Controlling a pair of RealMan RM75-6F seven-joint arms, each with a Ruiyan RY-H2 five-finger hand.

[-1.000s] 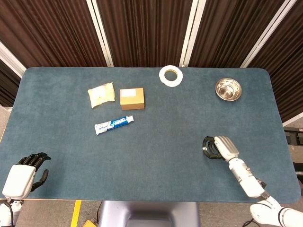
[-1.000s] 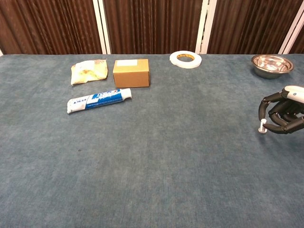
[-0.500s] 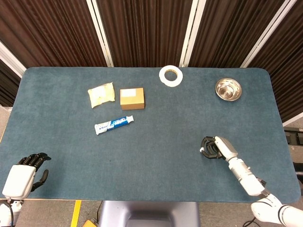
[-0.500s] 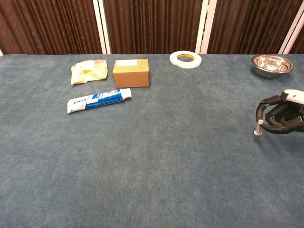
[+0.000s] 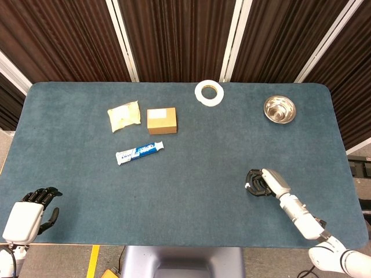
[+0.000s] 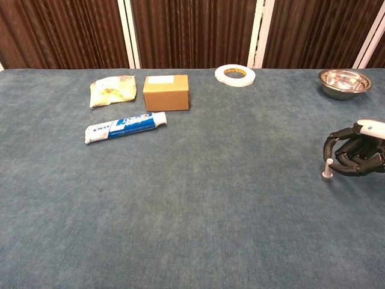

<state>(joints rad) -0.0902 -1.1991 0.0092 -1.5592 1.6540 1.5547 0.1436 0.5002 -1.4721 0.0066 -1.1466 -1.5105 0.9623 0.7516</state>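
The right hand (image 6: 355, 155) sits low over the blue table (image 5: 191, 191), well in front of the steel bowl (image 5: 279, 109), with its dark fingers (image 6: 338, 144) curled in around a small silvery peg (image 6: 327, 170). The peg stands upright with its foot on the cloth, at the tip of the curled fingers; the hand grips it near the top. In the head view the same hand (image 5: 264, 182) shows as a dark curl at the end of a white forearm reaching in from the near right corner, and the peg shows there as a small white spot at the fingertips. The left hand (image 5: 29, 213) hovers at the near left corner of the table, far from the bowl, its fingers slightly spread and holding nothing. To the left of the bowl along the far edge lies a roll of white tape (image 5: 209, 92), flat on the cloth. Further left again stand a brown cardboard box (image 5: 162, 120) and, just beside it, a yellowish packet (image 5: 124, 116). A blue and white tube of toothpaste (image 5: 139, 152) lies slightly tilted just in front of the box.
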